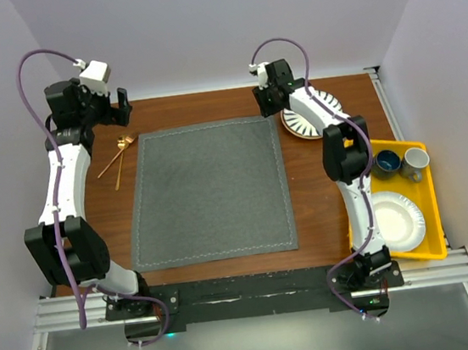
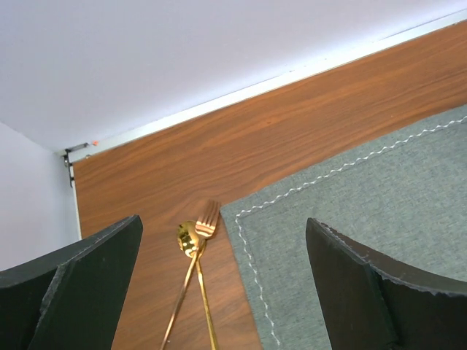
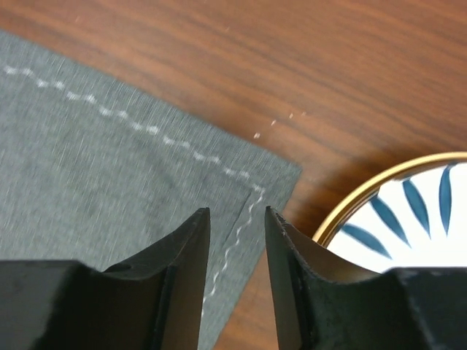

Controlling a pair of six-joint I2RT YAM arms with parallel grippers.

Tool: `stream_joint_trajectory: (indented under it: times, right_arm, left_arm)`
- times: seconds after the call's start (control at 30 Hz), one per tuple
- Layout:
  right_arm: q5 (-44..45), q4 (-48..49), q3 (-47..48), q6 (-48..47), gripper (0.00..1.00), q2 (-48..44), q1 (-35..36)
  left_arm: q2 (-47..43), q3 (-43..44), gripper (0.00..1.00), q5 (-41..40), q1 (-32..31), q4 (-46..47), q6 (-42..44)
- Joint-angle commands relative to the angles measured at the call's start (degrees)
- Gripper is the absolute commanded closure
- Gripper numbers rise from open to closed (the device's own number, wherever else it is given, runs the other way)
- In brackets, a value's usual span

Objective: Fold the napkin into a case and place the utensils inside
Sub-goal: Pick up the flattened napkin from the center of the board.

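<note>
Right wrist view shows the narrowed, empty right claw (image 3: 235, 215) straddling the napkin (image 3: 109, 168) corner at 12 o'clock; left claw (image 2: 224, 222) gapes wide.

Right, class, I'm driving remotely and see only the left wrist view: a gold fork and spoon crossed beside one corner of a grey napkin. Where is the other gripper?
Observer: The right gripper is at the far right corner of the napkin, jaws a little apart over its edge.
Operator: Is anything close to that corner?
Observer: A blue-striped plate with a gold rim lies just beside it, with bare wood between plate and cloth.
Operator: Is the napkin folded anywhere?
Observer: No, the top view shows it flat and fully spread.
</note>
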Motion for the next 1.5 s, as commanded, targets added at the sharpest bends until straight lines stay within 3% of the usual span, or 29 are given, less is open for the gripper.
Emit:
stream_joint_trajectory:
  times: [0.0, 0.27, 0.67, 0.77, 0.87, 0.9, 0.97, 1.1, 1.23, 1.47]
  right_arm:
    - [2.6, 4.8, 4.8, 1.9, 0.62, 1.9, -0.6]
    - [5.5, 5.9, 5.4, 1.3, 0.62, 4.9, -0.8]
    - [6.7, 5.3, 7.1, 0.2, 0.53, 8.5, -0.8]
    - [6.5, 4.6, 7.3, 0.3, 0.57, 9.0, -0.8]
    - [5.3, 3.8, 7.2, 0.1, 0.68, 9.3, -0.8]
    - [4.7, 3.6, 7.5, 0.0, 0.78, 9.3, -0.7]
    - [4.4, 3.6, 7.8, 0.4, 0.88, 9.2, -0.8]
    - [3.6, 4.0, 9.1, 0.7, 1.0, 8.3, -0.8]
    - [1.2, 4.6, 8.3, 0.6, 1.0, 6.4, -0.7]
    - [-0.5, 5.3, 5.1, -0.1, 1.0, 3.3, -0.5]
  left_arm:
    - [-1.8, -0.8, 0.0, 0.2, 0.3, 1.0, -1.9]
    - [-3.3, -3.7, 0.0, -0.9, 0.2, 1.4, -0.6]
    - [-1.9, -2.7, 0.0, -1.2, 0.2, 0.7, 2.4]
    - [-0.4, -1.7, 0.0, -1.3, 0.1, 0.7, 1.6]
    - [3.1, 0.7, 0.02, -2.0, 0.2, -0.6, 1.4]
    - [4.3, 3.1, 0.04, -2.6, 0.2, -2.7, 1.6]
    - [8.5, 5.8, 0.06, -2.6, 0.2, -6.4, 1.8]
    - [14.8, 12.1, 0.15, -0.5, 0.3, -10.2, 3.7]
    - [22.2, 16.4, 0.38, -1.4, -0.1, -12.4, 5.0]
    - [30.7, 20.0, 0.51, -4.6, -1.2, -13.7, 5.6]
